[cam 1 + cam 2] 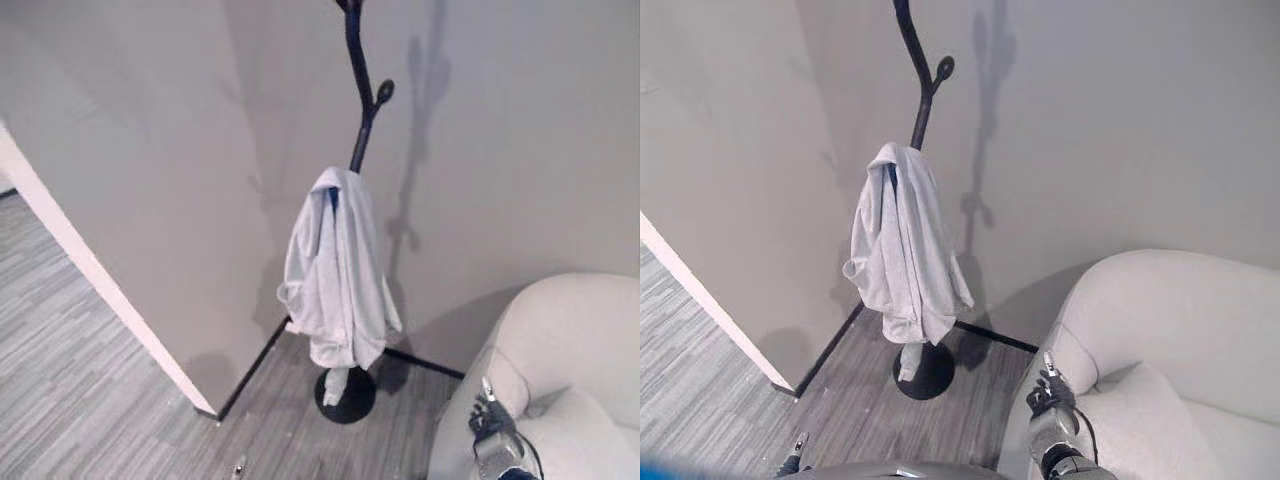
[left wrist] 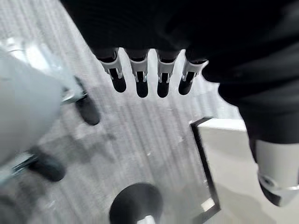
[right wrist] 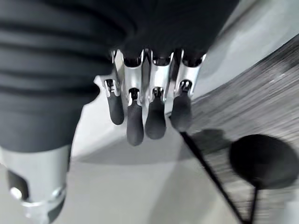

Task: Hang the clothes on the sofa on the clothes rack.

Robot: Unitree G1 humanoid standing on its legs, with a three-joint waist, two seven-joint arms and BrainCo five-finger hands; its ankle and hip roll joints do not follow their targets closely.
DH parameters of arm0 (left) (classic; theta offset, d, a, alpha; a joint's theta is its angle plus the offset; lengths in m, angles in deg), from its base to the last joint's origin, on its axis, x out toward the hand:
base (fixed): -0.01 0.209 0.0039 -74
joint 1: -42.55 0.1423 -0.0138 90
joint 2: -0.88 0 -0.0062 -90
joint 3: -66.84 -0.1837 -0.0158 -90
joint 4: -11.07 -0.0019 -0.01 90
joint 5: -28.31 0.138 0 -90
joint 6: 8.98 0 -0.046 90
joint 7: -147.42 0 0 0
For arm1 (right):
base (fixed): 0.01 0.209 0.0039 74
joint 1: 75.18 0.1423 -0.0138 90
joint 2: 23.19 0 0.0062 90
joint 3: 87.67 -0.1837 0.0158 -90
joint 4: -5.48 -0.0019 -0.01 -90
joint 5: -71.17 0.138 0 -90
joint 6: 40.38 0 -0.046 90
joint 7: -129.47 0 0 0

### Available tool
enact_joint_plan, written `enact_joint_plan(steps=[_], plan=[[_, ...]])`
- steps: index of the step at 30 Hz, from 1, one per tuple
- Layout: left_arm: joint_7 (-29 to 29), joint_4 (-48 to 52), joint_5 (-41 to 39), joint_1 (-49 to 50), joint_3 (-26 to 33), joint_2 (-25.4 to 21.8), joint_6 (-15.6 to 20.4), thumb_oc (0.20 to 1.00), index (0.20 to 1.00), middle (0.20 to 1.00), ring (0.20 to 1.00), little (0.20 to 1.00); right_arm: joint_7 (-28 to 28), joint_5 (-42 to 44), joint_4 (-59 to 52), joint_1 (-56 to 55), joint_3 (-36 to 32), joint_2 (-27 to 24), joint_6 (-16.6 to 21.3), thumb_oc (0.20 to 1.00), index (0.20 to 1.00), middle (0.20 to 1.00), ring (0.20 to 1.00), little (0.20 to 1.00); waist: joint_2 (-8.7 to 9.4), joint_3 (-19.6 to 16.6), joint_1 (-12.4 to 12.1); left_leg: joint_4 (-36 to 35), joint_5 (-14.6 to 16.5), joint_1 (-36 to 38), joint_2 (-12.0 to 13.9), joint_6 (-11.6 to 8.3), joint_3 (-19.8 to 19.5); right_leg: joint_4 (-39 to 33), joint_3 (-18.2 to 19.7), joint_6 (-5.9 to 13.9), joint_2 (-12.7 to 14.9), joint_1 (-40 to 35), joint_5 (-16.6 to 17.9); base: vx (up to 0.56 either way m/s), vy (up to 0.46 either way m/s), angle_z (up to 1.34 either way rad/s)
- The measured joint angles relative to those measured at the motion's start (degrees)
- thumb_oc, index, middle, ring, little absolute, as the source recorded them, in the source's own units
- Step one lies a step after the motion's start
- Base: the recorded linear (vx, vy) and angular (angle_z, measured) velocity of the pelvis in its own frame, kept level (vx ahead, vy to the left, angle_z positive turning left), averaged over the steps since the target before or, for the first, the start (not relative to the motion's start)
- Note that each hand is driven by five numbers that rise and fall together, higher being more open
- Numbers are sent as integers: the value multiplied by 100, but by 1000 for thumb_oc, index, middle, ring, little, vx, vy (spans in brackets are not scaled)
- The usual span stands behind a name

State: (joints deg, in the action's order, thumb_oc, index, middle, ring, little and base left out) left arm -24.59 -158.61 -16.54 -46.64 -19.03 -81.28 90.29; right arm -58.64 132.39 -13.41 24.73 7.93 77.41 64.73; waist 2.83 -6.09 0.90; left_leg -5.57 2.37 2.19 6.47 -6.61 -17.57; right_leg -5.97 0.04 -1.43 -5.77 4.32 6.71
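Note:
A white garment (image 1: 335, 270) hangs draped over a hook of the black clothes rack (image 1: 362, 100). It reaches down almost to the rack's round base (image 1: 347, 395), in the corner of the room. The pale sofa (image 1: 580, 340) stands at the lower right with no clothes on the part in view. My right hand (image 1: 1050, 400) hangs low beside the sofa's arm, fingers (image 3: 154, 112) relaxed and holding nothing. My left hand (image 2: 140, 77) hangs over the grey floor, open and empty, with the rack's base (image 2: 135, 203) below it.
A wall corner with a pale edge (image 1: 90, 265) juts out left of the rack. A dark skirting line (image 1: 250, 370) runs along the wall's foot. Grey striped floor (image 1: 80, 390) spreads to the left and in front of the rack.

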Motion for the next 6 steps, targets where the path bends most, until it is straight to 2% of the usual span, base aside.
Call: enact_joint_plan(steps=[6], plan=[[-191, -51, 115, 24, -64, 32, -80, 1000, 1000, 1000, 1000, 1000, 121, -835, 589, 4, 37, 50, -394, 1000, 1000, 1000, 1000, 1000, -19, -21, -9, 3, -12, 0, 31, 18, 145, -1, -138, -28, 54, -53, -20, 2, 9, 12]])
